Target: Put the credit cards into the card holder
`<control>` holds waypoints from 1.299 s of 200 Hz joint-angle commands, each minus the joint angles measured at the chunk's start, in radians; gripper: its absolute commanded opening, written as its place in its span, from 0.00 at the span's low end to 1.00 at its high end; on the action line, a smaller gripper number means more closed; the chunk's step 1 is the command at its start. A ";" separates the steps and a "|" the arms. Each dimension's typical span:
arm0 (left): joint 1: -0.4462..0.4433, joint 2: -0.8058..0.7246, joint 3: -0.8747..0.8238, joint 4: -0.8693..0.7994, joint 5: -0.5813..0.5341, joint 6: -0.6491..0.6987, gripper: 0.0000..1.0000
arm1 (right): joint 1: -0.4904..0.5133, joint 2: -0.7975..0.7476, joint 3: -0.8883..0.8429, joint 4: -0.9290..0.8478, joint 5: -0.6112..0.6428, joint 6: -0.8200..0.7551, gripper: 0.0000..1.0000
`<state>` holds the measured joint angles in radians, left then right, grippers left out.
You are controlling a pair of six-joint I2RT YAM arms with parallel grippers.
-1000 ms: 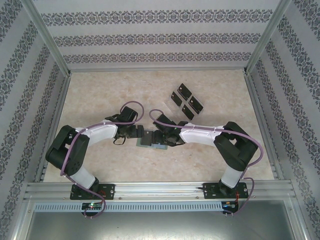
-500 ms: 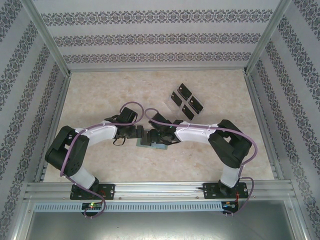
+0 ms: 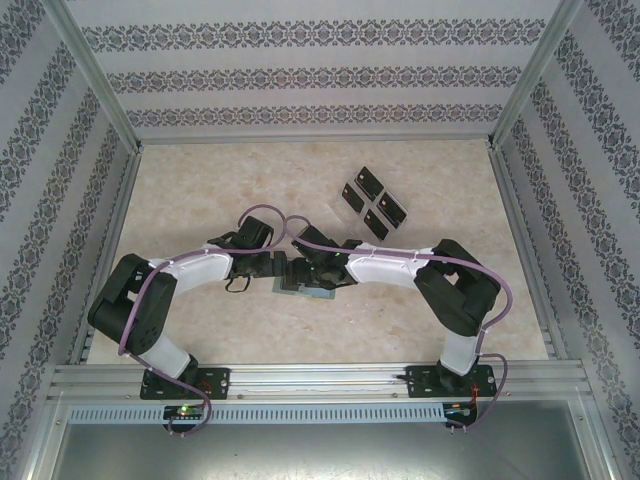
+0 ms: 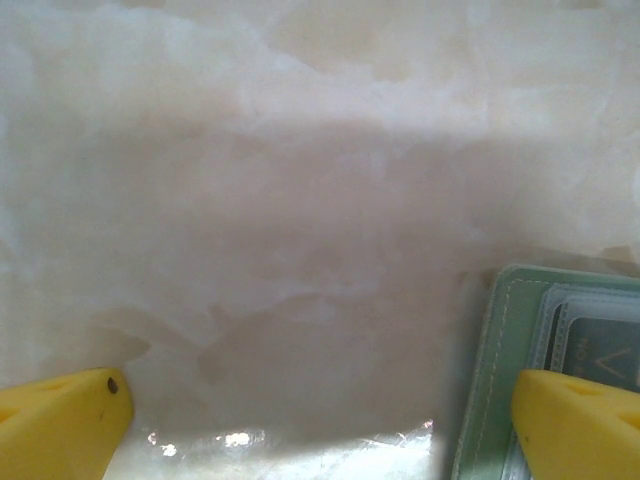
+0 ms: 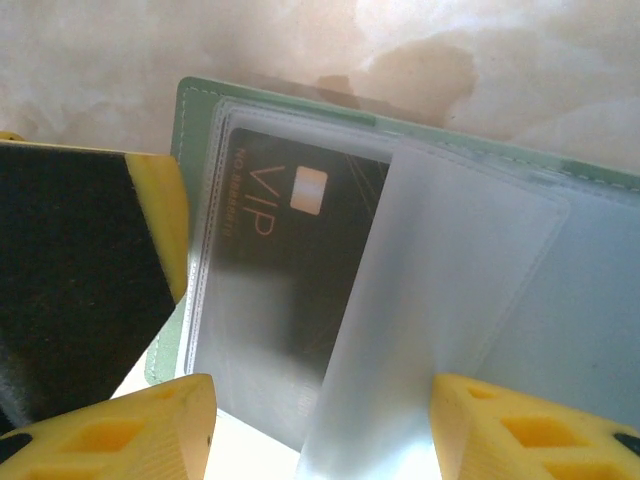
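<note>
Black credit card (image 5: 290, 260) reads "VIP", gold chip; inside green card holder (image 5: 190, 130).

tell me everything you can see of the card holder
The card holder is a grey-green wallet with a matte cover and pale stitching along its edge. It lies open and flat on the marble-look table, between the two arms. Inside are clear plastic sleeves; one holds a black card marked VIP, with a chip. One yellow finger of the left gripper overlaps its corner; whether it touches is unclear.
</note>
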<state>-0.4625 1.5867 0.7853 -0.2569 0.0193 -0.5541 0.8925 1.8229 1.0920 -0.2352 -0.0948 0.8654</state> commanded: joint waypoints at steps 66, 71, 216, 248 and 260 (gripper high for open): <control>0.035 0.011 -0.038 0.019 0.065 -0.043 1.00 | 0.027 0.023 0.058 0.017 -0.013 0.007 0.59; 0.041 0.001 -0.036 0.019 0.068 -0.047 1.00 | 0.028 0.023 0.058 0.017 -0.012 0.006 0.59; 0.222 -0.019 0.062 -0.058 0.036 -0.037 1.00 | 0.033 0.045 0.050 0.038 -0.013 0.016 0.59; 0.253 -0.018 0.076 -0.066 0.044 -0.045 1.00 | 0.034 0.059 0.056 0.049 -0.022 0.017 0.59; 0.257 -0.024 0.076 -0.067 0.043 -0.048 1.00 | 0.035 0.062 0.059 0.052 -0.024 0.018 0.59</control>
<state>-0.2188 1.5658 0.8425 -0.2825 0.0769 -0.5869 0.9211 1.8713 1.1286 -0.1997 -0.1040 0.8780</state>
